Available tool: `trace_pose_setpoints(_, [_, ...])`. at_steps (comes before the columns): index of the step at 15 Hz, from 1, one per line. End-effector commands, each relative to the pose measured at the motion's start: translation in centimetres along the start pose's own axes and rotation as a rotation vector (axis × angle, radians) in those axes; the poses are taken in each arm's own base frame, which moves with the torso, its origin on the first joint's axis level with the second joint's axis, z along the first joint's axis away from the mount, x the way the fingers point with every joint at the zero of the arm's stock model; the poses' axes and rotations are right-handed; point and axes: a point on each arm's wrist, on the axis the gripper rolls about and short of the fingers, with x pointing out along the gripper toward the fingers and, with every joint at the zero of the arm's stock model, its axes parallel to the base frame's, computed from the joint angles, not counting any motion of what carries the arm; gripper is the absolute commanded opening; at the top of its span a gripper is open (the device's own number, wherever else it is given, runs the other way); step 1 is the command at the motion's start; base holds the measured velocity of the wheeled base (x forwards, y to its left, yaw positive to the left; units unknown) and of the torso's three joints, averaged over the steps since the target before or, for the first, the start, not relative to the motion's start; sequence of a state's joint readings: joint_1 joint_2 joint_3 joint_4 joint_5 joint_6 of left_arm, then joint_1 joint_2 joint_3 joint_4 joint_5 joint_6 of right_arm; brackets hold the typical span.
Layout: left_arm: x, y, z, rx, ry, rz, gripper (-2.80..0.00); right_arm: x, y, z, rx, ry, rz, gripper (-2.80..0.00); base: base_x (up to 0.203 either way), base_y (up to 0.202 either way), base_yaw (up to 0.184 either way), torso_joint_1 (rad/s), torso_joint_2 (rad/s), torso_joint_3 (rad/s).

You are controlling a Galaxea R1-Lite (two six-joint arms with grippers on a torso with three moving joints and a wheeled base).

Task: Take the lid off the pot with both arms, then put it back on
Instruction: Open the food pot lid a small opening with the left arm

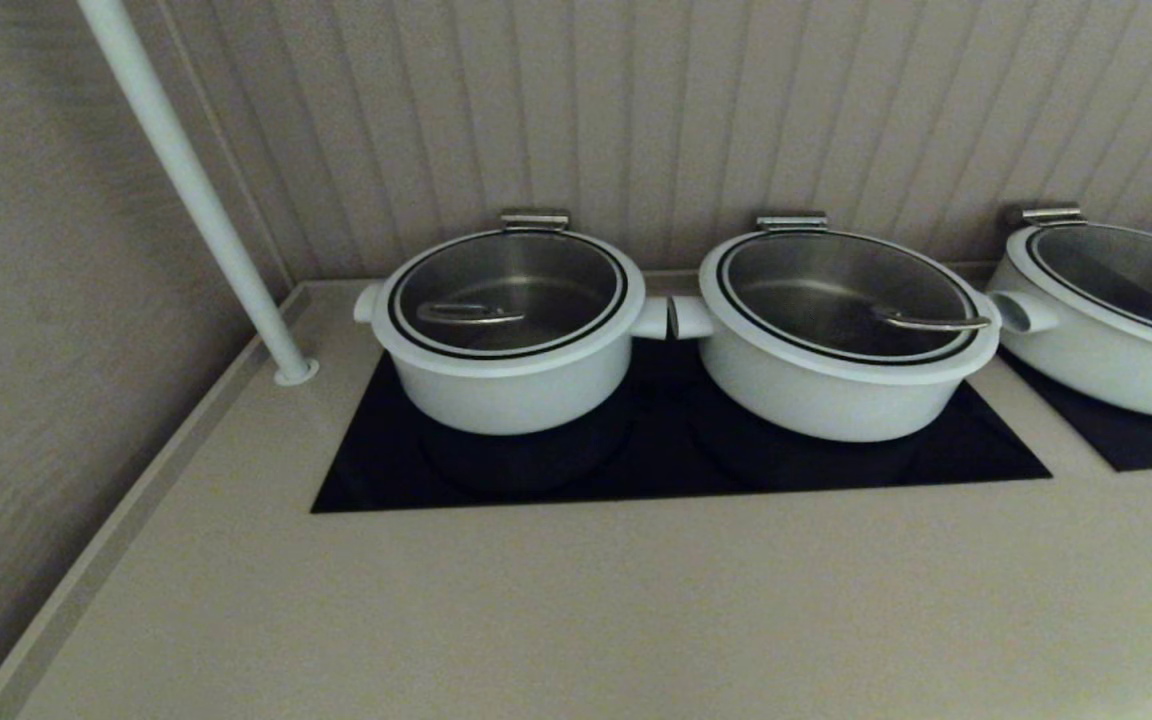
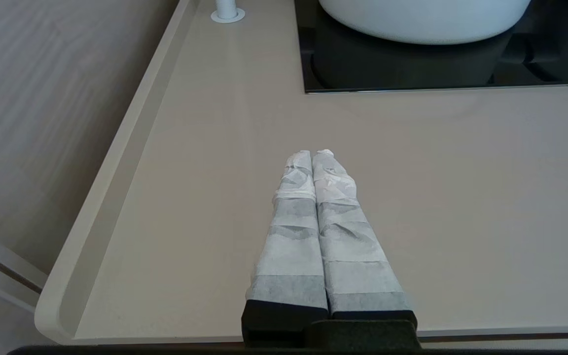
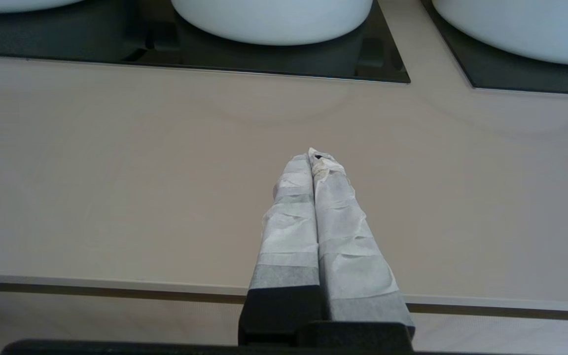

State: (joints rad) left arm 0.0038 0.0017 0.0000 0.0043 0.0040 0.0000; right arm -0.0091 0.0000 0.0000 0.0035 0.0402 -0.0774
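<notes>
The pot is the narrower, deeper white pot, standing at the left of the black cooktop. The lid, clear glass with a white rim, black ring and steel wire handle, sits closed on it. Neither arm shows in the head view. My left gripper is shut and empty, low over the beige counter near its front edge, with the pot's underside far ahead. My right gripper is shut and empty, also over the counter's front.
A wider white pot with its own lid stands right of the task pot, side handles nearly touching. A third pot stands at the far right on another cooktop. A white pole rises at the back left. The beige counter has a raised left edge.
</notes>
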Motion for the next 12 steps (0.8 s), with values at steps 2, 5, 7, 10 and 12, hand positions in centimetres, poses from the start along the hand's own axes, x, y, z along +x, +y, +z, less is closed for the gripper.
trace_pose_setpoints(2, [0.0,0.0,0.0,0.0,0.0,0.001,-2.8,0.01,0.0,0.01,0.007,0.001,0.0,-2.8,0.0,0.0,0.0,0.0,0.0,0.0])
trace_pose_setpoints(5, [0.0,0.0,0.0,0.0,0.0,0.001,-2.8,0.01,0.0,0.01,0.007,0.001,0.0,-2.8,0.0,0.0,0.0,0.0,0.0,0.0])
trace_pose_setpoints(7, [0.0,0.0,0.0,0.0,0.0,0.001,-2.8,0.01,0.0,0.01,0.007,0.001,0.001,-2.8,0.0,0.0,0.0,0.0,0.0,0.0])
trace_pose_setpoints(10, [0.0,0.0,0.0,0.0,0.0,0.001,-2.8,0.01,0.0,0.01,0.007,0.001,0.001,-2.8,0.0,0.0,0.0,0.0,0.0,0.0])
trace_pose_setpoints(12, [0.0,0.0,0.0,0.0,0.0,0.001,-2.8,0.01,0.0,0.01,0.007,0.001,0.0,-2.8,0.0,0.0,0.0,0.0,0.0,0.0])
